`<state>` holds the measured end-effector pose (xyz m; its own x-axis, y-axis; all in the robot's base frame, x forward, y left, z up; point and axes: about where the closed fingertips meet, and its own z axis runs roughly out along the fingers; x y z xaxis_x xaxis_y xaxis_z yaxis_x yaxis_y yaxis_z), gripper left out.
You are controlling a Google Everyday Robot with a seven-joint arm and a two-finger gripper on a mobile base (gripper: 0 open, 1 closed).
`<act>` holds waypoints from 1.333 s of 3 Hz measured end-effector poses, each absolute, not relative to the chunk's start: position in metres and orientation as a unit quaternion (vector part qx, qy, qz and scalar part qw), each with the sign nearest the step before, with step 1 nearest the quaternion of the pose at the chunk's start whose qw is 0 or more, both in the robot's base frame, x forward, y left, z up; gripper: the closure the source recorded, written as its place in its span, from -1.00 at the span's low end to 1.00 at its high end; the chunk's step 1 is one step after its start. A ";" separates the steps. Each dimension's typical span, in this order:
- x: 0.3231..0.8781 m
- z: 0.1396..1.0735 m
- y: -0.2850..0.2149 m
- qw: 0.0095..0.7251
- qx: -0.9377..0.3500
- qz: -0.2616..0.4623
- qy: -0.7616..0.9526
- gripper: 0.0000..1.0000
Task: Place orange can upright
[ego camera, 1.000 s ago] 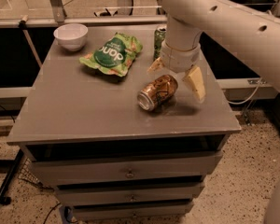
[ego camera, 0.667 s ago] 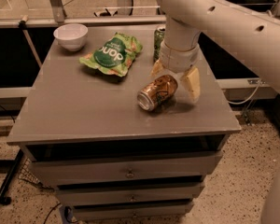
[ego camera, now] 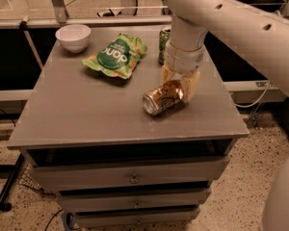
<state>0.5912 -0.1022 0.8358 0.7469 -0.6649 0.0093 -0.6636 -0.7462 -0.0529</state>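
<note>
Center-right of frame, gripper [ego camera: 179,83] is closing its jaws onto the rear end of the orange can [ego camera: 160,100] lying sideways on the counter [ego camera: 86,114], probably for tipping it upright.

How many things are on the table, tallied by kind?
Cans: 2, the orange can lying at the gripper and the green can behind
Bowl: 1
Snack bag: 1
Total: 4

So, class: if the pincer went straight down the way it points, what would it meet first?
The orange can, lying on its side on the table; the pincer sits at its far end, seemingly around it, though depth is unclear.
</note>
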 end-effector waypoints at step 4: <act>0.608 0.869 -0.105 0.028 -0.943 -0.103 0.315 1.00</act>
